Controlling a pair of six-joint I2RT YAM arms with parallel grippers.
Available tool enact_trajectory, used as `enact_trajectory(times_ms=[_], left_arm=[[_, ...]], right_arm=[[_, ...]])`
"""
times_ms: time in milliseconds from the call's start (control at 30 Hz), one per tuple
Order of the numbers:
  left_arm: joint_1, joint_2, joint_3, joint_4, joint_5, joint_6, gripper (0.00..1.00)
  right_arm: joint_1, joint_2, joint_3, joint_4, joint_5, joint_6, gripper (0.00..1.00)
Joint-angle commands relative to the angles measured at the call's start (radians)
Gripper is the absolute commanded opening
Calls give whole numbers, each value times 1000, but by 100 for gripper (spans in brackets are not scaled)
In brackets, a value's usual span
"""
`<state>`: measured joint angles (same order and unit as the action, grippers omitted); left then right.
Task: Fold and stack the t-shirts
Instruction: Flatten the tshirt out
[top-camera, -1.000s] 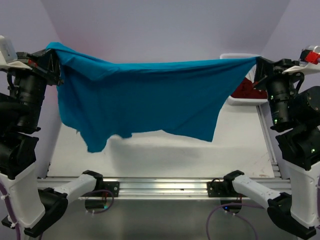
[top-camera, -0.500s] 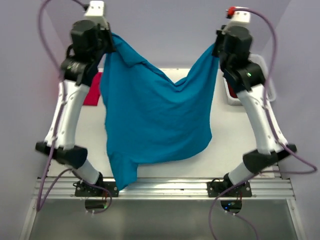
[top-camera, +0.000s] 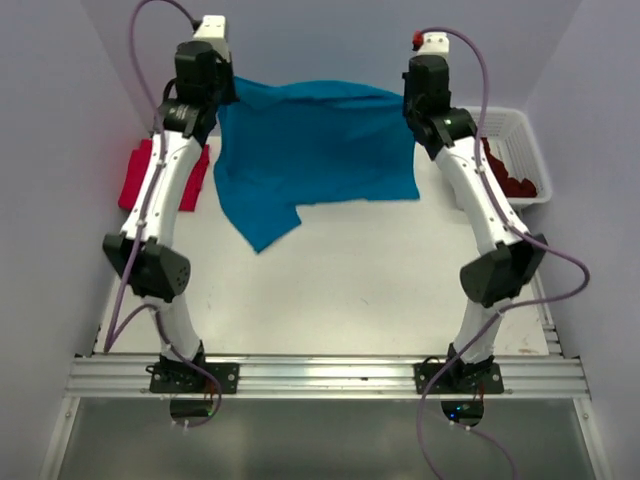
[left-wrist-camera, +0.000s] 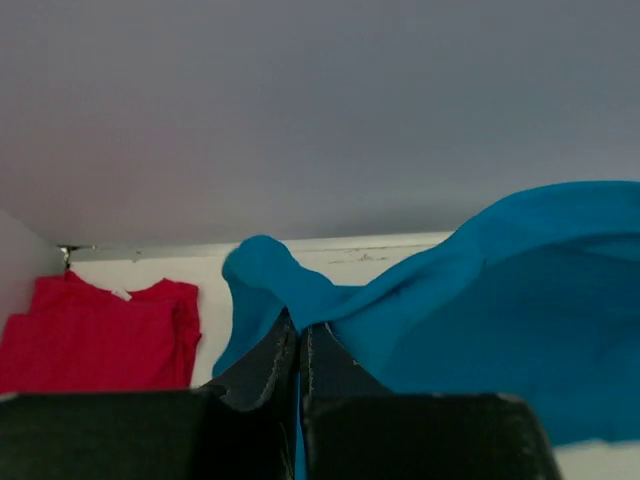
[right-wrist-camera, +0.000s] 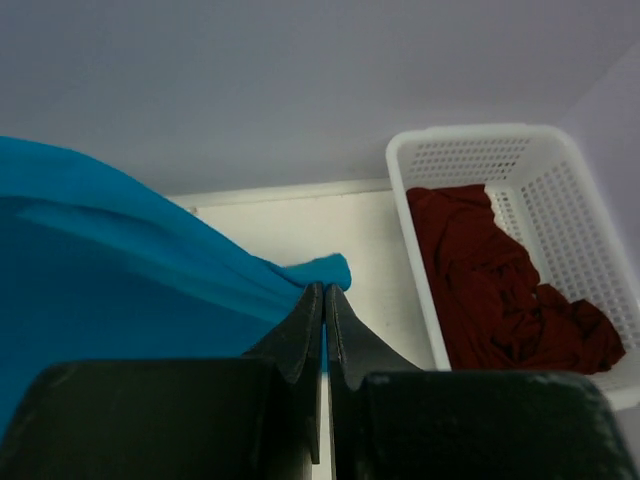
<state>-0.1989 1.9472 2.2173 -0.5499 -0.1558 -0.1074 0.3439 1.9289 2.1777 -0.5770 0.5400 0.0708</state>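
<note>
At the far end of the table (top-camera: 330, 290), you have the teal t-shirt (top-camera: 315, 150) stretched between both arms. Your left jaws are clamped on its upper left corner and your right jaws on its upper right corner, each pinching a small fold of cloth. One sleeve trails toward the near left. A red t-shirt (top-camera: 135, 180) lies flat at the table's left edge, and dark maroon t-shirts (top-camera: 508, 178) sit crumpled inside the white basket (top-camera: 500, 113) at far right.
</note>
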Motion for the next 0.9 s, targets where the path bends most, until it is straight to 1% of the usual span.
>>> enact_trajectory(times_ms=[0,33,67,100,133,167,200,233,267,300,333,367,400,433,467,500,533,567,633,700,767,800,867], left_arm=[[-4,-346,-155,252,1,41,0],[-5,-396,-207,277,-2,46,0],[-20,-446,-256,330,-7,52,0],[-31,-540,-366,358,-14,67,0],[-42,-577,-417,381,-40,72,0],[-57,-606,-465,402,-50,72,0],[-57,-628,-541,397,-65,66,0],[-56,-628,-573,383,-80,57,0],[-56,-614,-628,346,-77,46,0],[-56,-607,-657,329,-65,10,0],[-56,-599,-689,321,-64,-9,0],[-54,-581,-762,320,-64,-24,0],[-54,-570,-798,314,-56,-69,0],[-53,-562,-839,312,-45,-89,0],[-53,-542,-928,314,-36,-107,0],[-51,-533,-971,306,-4,-157,0],[-53,-531,-1011,297,18,-173,0],[-53,-537,-1083,297,34,-182,0],[-53,-573,-1128,295,48,-195,0],[-53,-648,-1153,306,18,-175,0],[-54,-672,-1095,265,-8,-152,0],[-53,-673,-1067,240,-5,-150,0],[-53,-676,-1013,177,10,-149,0]], right_arm=[[-2,-333,-120,253,61,-63,0],[0,-378,-222,288,70,-63,0],[3,-425,-284,330,71,-97,0],[7,-518,-342,407,66,-109,0],[9,-547,-427,431,64,-112,0],[9,-564,-447,431,70,-111,0],[9,-565,-456,386,71,-105,0],[9,-545,-469,353,69,-98,0],[7,-530,-472,283,64,-80,0],[9,-516,-479,248,58,-77,0],[7,-481,-495,214,48,-39,0],[9,-466,-502,144,38,-4,0],[9,-450,-516,112,17,15,0],[7,-432,-557,85,8,35,0],[9,-429,-585,41,3,76,0],[7,-432,-623,25,-36,95,0],[7,-450,-713,20,-54,109,0],[7,-464,-755,22,-63,130,0],[7,-504,-853,38,-71,142,0],[9,-551,-874,55,-64,136,0],[7,-556,-830,20,-57,127,0],[7,-556,-790,5,-57,130,0],[9,-564,-763,-50,-64,153,0]])
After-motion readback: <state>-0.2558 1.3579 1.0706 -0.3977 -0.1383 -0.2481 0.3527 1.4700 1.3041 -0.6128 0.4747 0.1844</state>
